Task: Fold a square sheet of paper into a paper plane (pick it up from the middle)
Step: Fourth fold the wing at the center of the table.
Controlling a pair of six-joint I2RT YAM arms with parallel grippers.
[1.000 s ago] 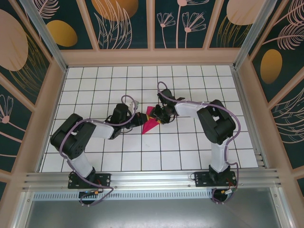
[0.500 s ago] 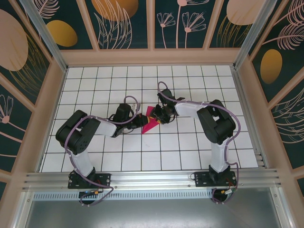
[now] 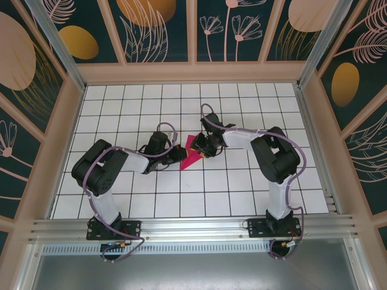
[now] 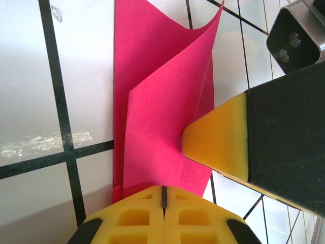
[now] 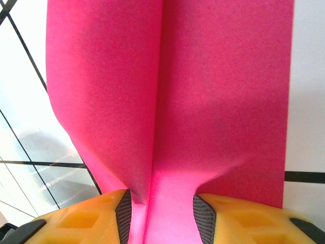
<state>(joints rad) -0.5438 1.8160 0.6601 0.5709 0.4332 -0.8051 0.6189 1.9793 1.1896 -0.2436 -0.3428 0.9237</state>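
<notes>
- Since a second ago my left arm has swung its elbow in toward the middle of the frame, and my left gripper [image 3: 179, 153] has closed its last small gap. My right arm has stayed where it was.
- My left gripper [image 4: 163, 197] is now clamped on the square sheet of paper [image 3: 193, 158], which lies at the centre of the tiled table [image 3: 151, 193]. In the left wrist view my yellow fingers meet at bottom centre with the pink layers nipped in their seam.
- My right gripper [image 5: 162, 206] has its pads partway apart, with a ridge of the sheet running up between them. I cannot tell whether it grips or only cradles. One right fingertip [image 4: 218, 145] presses into the fold from the right of the left wrist view.
- The sheet looks half folded to me, with a flap standing curled rather than creased flat, so I judge the step in hand to be setting this fold.
- To do it well, I would hold the left pinch firm as the anchor and not drag it.
- I would line up the flap's edges before pressing.
- I would run the right finger along the crease, never across it, because paper this thin will skew or tear.
</notes>
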